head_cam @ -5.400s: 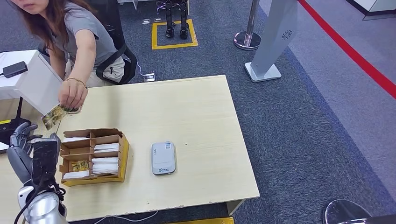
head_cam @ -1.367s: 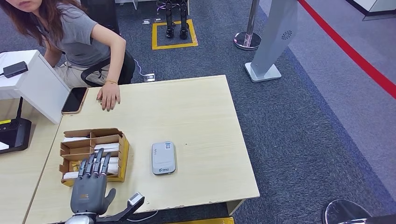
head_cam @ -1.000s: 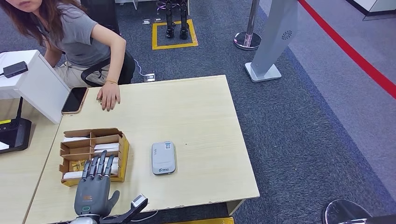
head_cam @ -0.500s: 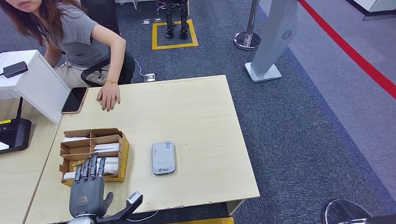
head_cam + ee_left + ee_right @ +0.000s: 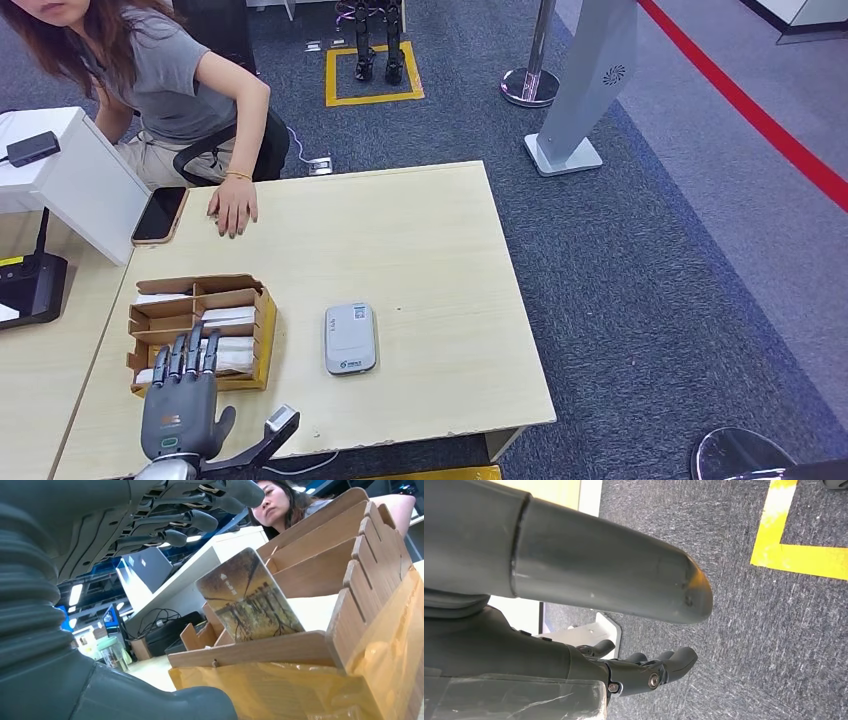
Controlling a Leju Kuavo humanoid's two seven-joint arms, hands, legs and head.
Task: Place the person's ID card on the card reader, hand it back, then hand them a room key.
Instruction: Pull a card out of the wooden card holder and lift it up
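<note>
My left hand (image 5: 180, 408) hovers over the near end of the cardboard card box (image 5: 236, 291), fingers stretched flat and apart, holding nothing. In the left wrist view its fingers (image 5: 200, 518) hang just above a picture-printed room key card (image 5: 248, 598) that stands upright in a slot of the box (image 5: 320, 555). White cards (image 5: 228, 318) fill other slots. The grey card reader (image 5: 349, 338) lies to the right of the box with nothing on it. My right hand (image 5: 549, 650) hangs beside the table above carpet, fingers loosely bent and empty.
A person sits at the far left corner, one hand (image 5: 233, 205) flat on the table (image 5: 420, 260) beside a dark phone (image 5: 159, 213). A white block (image 5: 85, 180) and a black stand (image 5: 30, 290) are at the left. Grey carpet lies to the right.
The person no longer holds up the card; their hand now rests on the table. My left hand came over the box, then drew slightly left in the last half second.
</note>
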